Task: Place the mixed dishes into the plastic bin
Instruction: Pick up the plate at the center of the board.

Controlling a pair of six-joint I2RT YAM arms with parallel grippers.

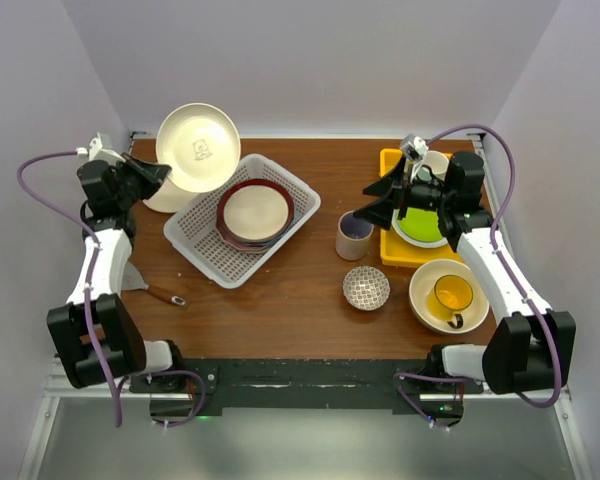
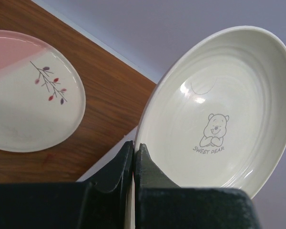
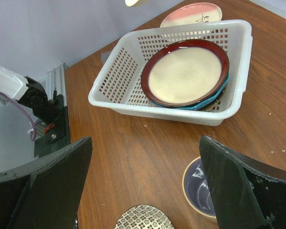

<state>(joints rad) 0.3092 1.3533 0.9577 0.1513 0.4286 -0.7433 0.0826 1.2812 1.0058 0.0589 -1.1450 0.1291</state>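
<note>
At ten o'clock on the table, my left end effector [image 2: 133, 153] is clenched on the lower rim of the cream plate [image 2: 219, 119], which hangs clear of the table, tilted only moderately with its bear print facing the wrist camera. The plastic bin [image 1: 195, 243] sits toward four o'clock from that plate and already holds a red-rimmed plate [image 1: 255, 210] on top of a stack.

Hazards, as I judge them:
- Grip area is small. My jaws pinch only the thin rim, so the plate may pivot or slip if I swing fast or rotate the wrist abruptly.
- The pink-and-cream plate [image 2: 28, 90] lies on the table directly below. A dropped plate would land on it.
- The bin wall is raised. Too low a transfer path would knock the plate edge against the flared rim.
- Releasing from height onto the stack risks chipping.

Arm pose: my left arm is extended from its base toward ten o'clock, forearm raised, wrist turned toward one o'clock. My right end effector [image 3: 145, 140] is released, jaws fully spread and holding nothing. It hovers at two o'clock, pointing toward nine o'clock, above the beige mug [image 3: 200, 188] and near the small patterned bowl [image 3: 143, 217].
</note>
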